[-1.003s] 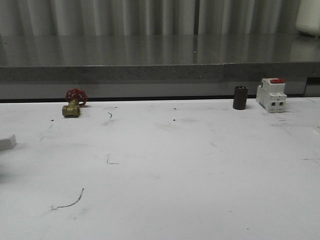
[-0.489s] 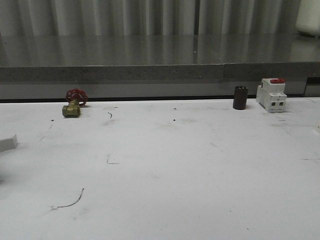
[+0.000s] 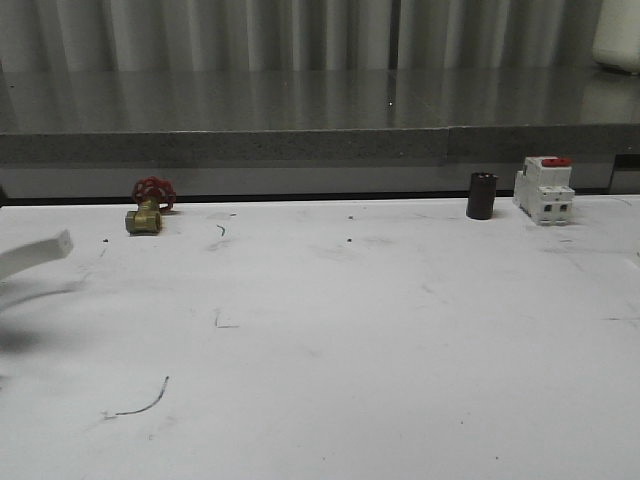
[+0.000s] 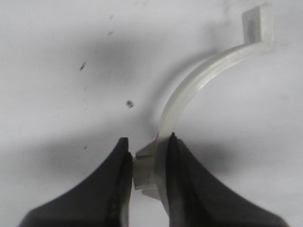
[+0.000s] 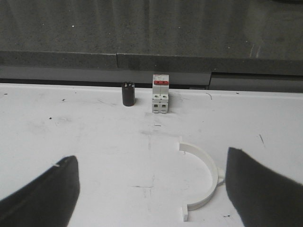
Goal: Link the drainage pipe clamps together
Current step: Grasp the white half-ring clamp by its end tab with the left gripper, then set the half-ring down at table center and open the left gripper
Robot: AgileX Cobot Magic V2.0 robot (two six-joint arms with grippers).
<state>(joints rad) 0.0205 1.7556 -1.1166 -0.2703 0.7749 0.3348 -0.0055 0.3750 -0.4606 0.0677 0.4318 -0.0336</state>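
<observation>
My left gripper [image 4: 149,163] is shut on one drainage pipe clamp [image 4: 189,90], a white half-ring pinched at its small outer tab. The arc curves away from the fingers to a flat end flange, and the piece casts a shadow on the white table below. In the front view that clamp's end [image 3: 38,254] pokes in from the far left edge, above the table. The other drainage pipe clamp [image 5: 214,176] lies flat on the table well below and beyond the open fingers of my right gripper [image 5: 151,191], with its open side facing the gap.
At the back of the table [image 3: 330,330], a brass valve with a red handwheel [image 3: 148,207] sits on the left. A black cylinder [image 3: 481,195] and a white breaker with a red top [image 3: 544,190] stand at the back right. A grey ledge runs behind them.
The clamp end at the left edge of the front view has risen and come further right into view. Nothing else on the table moved.
</observation>
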